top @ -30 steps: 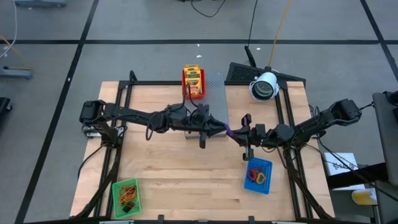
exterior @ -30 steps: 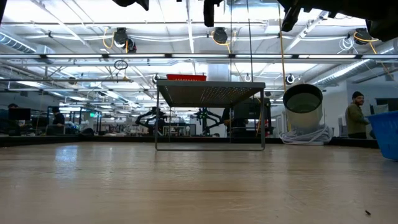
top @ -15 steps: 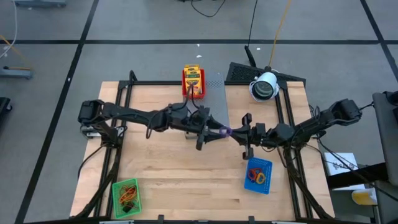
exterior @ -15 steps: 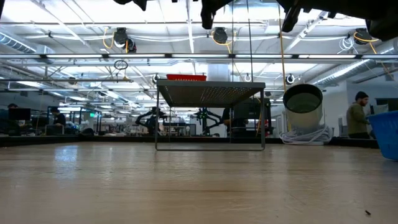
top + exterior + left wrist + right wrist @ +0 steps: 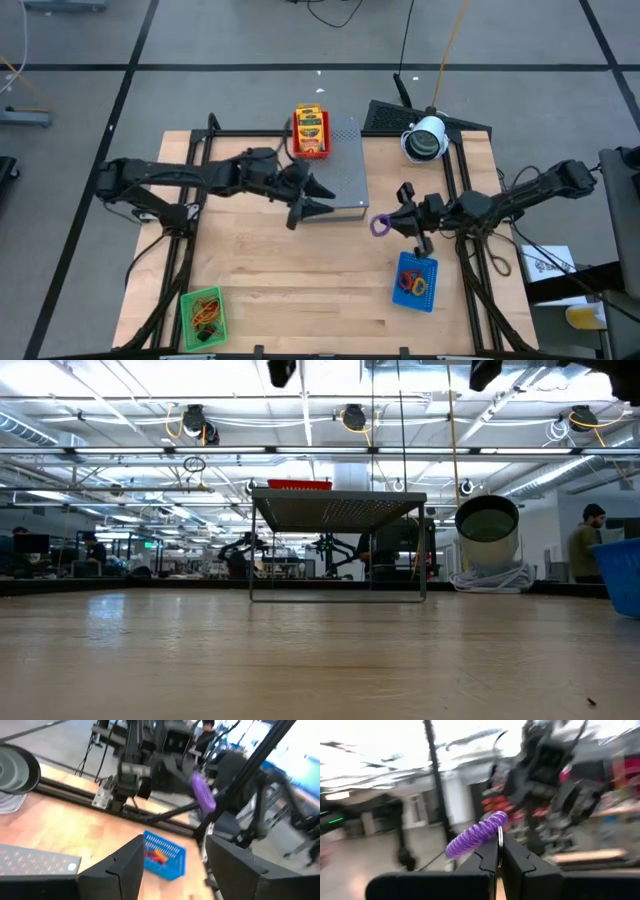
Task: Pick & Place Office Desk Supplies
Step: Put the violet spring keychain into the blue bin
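Observation:
My right gripper is shut on a purple coiled loop, held in the air right of the grey perforated box and above the blue mesh tray. That tray holds orange and red band loops. My left gripper is open with nothing between its fingers, over the near part of the grey box. In the left wrist view the purple loop shows beyond my open fingers. Yellow-and-green packets lie in the red tray on top of the box. My right gripper pinches the purple coiled loop between its two fingers at one end, where a thin ring sits between the fingertips. The fingers reach level from the table's right side. The coil sticks out past the fingertips, lifted clear of the table.
A green mesh tray with mixed small pieces stands at the near left corner. A white round lamp-like object stands at the far right. Bare wood lies across the middle and near part of the table.
My left gripper has opened, let go of the purple loop and drawn back toward the table's left. My right gripper, still shut on the loop, has carried it a little toward the right and near edge, clear of the table.

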Robot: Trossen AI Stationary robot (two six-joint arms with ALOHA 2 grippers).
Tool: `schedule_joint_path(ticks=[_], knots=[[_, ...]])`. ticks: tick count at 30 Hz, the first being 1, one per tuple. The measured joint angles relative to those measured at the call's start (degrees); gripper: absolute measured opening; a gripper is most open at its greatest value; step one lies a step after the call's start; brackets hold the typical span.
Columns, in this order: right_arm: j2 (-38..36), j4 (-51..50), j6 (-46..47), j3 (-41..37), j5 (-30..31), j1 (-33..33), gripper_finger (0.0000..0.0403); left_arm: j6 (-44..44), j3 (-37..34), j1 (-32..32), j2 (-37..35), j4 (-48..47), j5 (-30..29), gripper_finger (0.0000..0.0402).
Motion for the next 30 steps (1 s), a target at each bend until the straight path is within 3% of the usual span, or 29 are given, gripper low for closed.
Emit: schedule_joint_path(ticks=[10,18,30], knots=[[-16.0,-29.0,16.5,0.0,-20.5,0.0,0.0,-15.5,0.0,-2.5,-5.1,-0.2,-0.5,0.0218],[-18.7,-49.3,24.1,0.0,-38.4,0.0,0.0,-20.9,0.0,-6.9,-4.4,-0.5,-2.9,0.0218],[-18.4,-73.2,16.9,0.0,-39.4,0.0,0.0,-21.3,0.0,-11.0,-4.4,-0.4,-15.5,0.0218]])
